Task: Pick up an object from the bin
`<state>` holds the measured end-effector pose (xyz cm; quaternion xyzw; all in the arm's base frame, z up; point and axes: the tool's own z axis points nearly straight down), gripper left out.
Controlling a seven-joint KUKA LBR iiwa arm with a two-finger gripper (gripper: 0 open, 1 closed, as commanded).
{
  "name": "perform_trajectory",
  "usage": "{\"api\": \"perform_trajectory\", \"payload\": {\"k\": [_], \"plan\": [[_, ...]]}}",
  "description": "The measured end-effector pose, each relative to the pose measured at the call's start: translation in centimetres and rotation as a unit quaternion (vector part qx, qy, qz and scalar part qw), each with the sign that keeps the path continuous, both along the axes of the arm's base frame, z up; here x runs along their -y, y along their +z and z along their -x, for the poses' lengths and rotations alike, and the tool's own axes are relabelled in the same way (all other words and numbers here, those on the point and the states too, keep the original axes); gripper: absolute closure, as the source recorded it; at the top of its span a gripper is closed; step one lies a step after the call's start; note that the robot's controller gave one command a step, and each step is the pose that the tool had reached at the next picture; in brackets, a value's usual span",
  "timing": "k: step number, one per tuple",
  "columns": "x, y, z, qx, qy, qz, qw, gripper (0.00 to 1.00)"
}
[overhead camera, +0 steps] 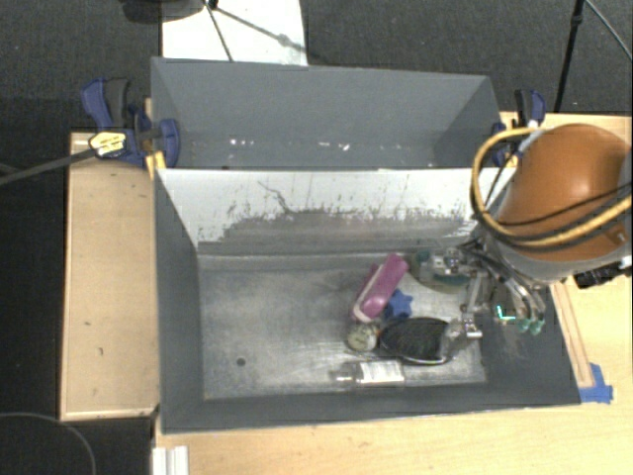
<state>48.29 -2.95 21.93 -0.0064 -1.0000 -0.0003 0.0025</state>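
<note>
Steel-grey pincer (467,330) sits low in the bin (257,305), whether clenched or released I cannot tell, just at 3 o'clock of a black oval object (415,340); a pink tube (381,287) lies at its 11 o'clock, a blue piece (400,306) between them

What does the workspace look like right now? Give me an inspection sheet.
Surface: grey bin, floor and back wall scuffed.
Job's things: pink tube, blue piece, black oval thing, small round thing, clear flat packet, clustered right of centre.
Clutter: white sheet, orange device and stand legs behind the bin, blue clamps at its edges.
Gripper: low in the bin, at the black oval thing's right end; contact cannot be told.
Cables: yellow and black, looped round the arm's orange cover.
Surroundings: dark floor.
</note>
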Motion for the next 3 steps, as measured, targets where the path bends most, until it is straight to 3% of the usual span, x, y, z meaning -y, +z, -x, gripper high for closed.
{"api": "perform_trajectory", "payload": {"k": [1, 2, 3], "plan": [[-1.0, -14.8, -6.8, 0.0035, -0.190, 0.000, 0.9817, 0.00], [3.6, -11.7, -10.6, 0.0065, -0.230, 0.001, 0.9731, 0.00], [-2.8, -11.9, -6.0, 0.0028, -0.103, -0.001, 0.9947, 0.00]]}}
